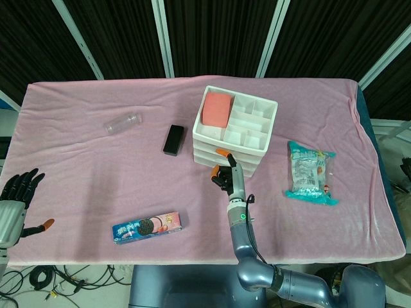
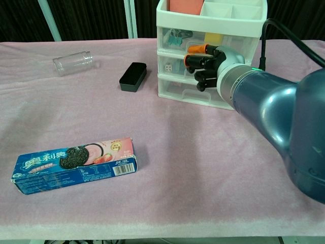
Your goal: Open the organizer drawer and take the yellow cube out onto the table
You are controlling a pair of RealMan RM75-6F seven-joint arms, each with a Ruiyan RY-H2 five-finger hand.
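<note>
Yellow cube (image 2: pixel 214 37) being kept inside the closed top drawer (image 2: pixel 210 40), right robot hand (image 2: pixel 207 63) being curled together empty just below it, against the organizer (image 2: pixel 172 76) front.

Both views are brightly and evenly lit from above, against a dark backdrop. The pink cloth-covered table (image 1: pixel 96 186) shows only soft, faint shadows, one just beside the white plastic drawer organizer (image 1: pixel 234 131). Left of the organizer, the clear glass jar (image 2: pixel 73 62) carries small glints. The head view is sharp; the chest view bends slightly toward its edges.
</note>
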